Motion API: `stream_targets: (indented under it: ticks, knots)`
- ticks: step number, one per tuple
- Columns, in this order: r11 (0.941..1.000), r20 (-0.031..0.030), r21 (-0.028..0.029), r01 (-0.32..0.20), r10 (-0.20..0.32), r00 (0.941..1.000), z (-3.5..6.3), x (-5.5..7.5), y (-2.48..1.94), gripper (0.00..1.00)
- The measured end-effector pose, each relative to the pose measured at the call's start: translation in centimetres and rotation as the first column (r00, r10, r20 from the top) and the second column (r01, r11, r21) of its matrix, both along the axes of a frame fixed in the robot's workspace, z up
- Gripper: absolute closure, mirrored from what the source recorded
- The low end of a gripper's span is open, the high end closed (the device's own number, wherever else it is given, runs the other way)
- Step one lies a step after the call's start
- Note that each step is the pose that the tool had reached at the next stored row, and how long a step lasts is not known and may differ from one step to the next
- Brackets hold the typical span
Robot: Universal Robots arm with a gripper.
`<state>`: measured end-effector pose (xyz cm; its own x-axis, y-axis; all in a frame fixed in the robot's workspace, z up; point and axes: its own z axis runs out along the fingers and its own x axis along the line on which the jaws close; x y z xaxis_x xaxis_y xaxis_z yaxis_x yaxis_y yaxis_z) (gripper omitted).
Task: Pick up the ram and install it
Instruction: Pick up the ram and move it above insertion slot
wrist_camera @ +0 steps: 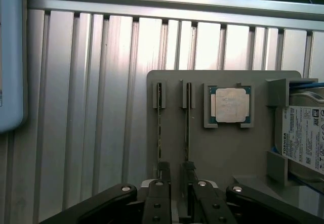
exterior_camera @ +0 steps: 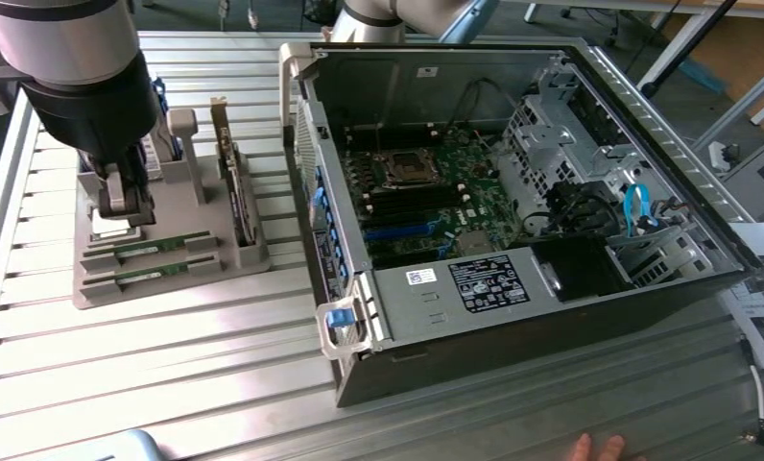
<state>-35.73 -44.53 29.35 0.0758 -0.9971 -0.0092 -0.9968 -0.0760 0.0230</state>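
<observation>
Hangs at the exterior view's middle left, just above the ram (exterior_camera: 152,247) in a grey holder (exterior_camera: 248,252). Shows gripper (exterior_camera: 124,216) jaws spread, clasping nothing.

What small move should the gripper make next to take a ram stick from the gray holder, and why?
Probably a slight sideways shift, to centre the open gripper over one ram stick before lowering. That stick and the second stick stand untouched in the gray holder, and each finger seems to lie over a stick, not astride one.
</observation>
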Motion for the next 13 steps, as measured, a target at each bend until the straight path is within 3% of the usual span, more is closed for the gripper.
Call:
stream_targets:
  ticks: [4,13]
  knots:
    - [1.0,-0.0001,-0.0001,0.0,0.0,1.0,0.01,0.0,-0.37,0.76]
    - [1.0,0.0,-0.0001,0.0,0.0,1.0,-0.5,0.0,-0.42,0.76]
